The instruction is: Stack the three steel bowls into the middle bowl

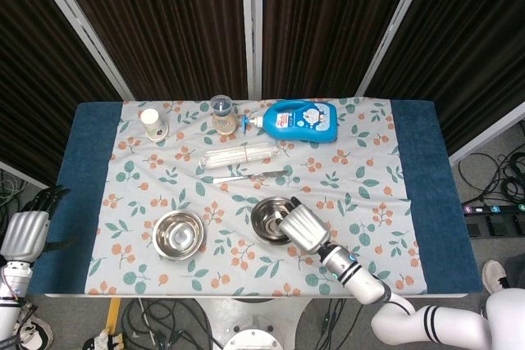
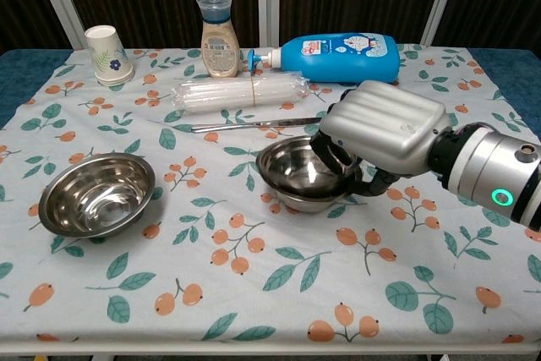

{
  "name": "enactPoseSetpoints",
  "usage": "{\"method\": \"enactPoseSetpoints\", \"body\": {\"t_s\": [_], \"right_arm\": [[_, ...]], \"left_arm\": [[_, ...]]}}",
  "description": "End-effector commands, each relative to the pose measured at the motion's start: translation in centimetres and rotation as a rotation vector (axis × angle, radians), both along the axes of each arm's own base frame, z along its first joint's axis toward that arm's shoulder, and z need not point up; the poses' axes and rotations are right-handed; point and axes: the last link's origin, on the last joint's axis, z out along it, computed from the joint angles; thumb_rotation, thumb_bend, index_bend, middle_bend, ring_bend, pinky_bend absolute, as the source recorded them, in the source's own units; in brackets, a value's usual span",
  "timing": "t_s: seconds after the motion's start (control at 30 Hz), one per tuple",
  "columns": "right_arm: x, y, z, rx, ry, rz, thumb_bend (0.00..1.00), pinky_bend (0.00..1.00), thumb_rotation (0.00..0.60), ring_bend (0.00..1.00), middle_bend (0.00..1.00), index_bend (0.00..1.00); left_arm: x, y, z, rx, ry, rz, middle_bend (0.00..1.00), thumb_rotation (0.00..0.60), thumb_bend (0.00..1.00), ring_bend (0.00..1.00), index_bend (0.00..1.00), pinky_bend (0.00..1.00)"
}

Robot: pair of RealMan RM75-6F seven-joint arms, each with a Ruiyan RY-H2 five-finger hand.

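Observation:
My right hand (image 2: 385, 128) (image 1: 302, 227) reaches over the middle of the table and grips a steel bowl (image 2: 289, 166) by its right rim, fingers curled inside it. That bowl rests, slightly tilted, in the middle steel bowl (image 2: 296, 203) (image 1: 267, 217), of which only the lower wall shows. A third steel bowl (image 2: 95, 194) (image 1: 179, 234) sits upright at the front left, untouched. My left hand (image 1: 25, 231) hangs off the table's left side, fingers apart and holding nothing; the chest view does not show it.
Along the back stand a paper cup (image 2: 107, 54), a lidded jar (image 2: 218, 35) and a blue bottle lying on its side (image 2: 342, 57). A clear pack of sticks (image 2: 241, 93) and a knife (image 2: 254, 125) lie just behind the bowls.

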Motion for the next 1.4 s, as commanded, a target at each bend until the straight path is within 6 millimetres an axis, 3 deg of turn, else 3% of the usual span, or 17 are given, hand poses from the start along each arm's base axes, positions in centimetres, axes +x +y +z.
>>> {"method": "enactPoseSetpoints", "body": {"t_s": [0.03, 0.2, 0.37, 0.7, 0.83, 1.1, 1.4], "right_arm": [[0.3, -0.3, -0.5, 0.007, 0.011, 0.002, 0.09, 0.31, 0.600, 0.32, 0.50, 0.53], [0.7, -0.2, -0.4, 0.003, 0.006, 0.012, 0.07, 0.31, 0.600, 0.31, 0.49, 0.51], [0.9, 0.2, 1.7, -0.022, -0.015, 0.036, 0.04, 0.32, 0.600, 0.29, 0.47, 0.49], [0.4, 1.4, 10.4, -0.125, -0.098, 0.008, 0.02, 0.32, 0.600, 0.26, 0.44, 0.45], [0.2, 0.7, 14.0, -0.189, -0.201, -0.024, 0.02, 0.32, 0.600, 0.26, 0.44, 0.44], [-1.6, -2.0, 19.3, -0.288, -0.352, -0.132, 0.02, 0.31, 0.600, 0.25, 0.43, 0.43], [-4.5, -3.2, 22.0, -0.339, -0.430, -0.195, 0.02, 0.31, 0.600, 0.25, 0.43, 0.43]], "left_arm": [[-0.3, 0.0, 0.0, 0.002, -0.007, 0.007, 0.22, 0.600, 0.13, 0.14, 0.21, 0.28], [-0.4, 0.1, 0.2, 0.010, -0.012, 0.004, 0.22, 0.600, 0.12, 0.14, 0.21, 0.28], [-0.2, 0.2, 0.4, 0.013, -0.010, -0.008, 0.22, 0.600, 0.13, 0.14, 0.21, 0.28], [1.1, 0.6, -0.5, -0.031, 0.024, -0.056, 0.22, 0.600, 0.12, 0.14, 0.21, 0.28], [2.9, 1.0, -1.6, -0.097, 0.053, -0.141, 0.23, 0.600, 0.13, 0.14, 0.21, 0.28], [7.6, 0.3, -5.0, -0.258, 0.224, -0.357, 0.24, 0.600, 0.13, 0.17, 0.23, 0.30], [9.5, -0.9, -8.7, -0.345, 0.260, -0.412, 0.30, 0.600, 0.15, 0.22, 0.30, 0.32]]}}
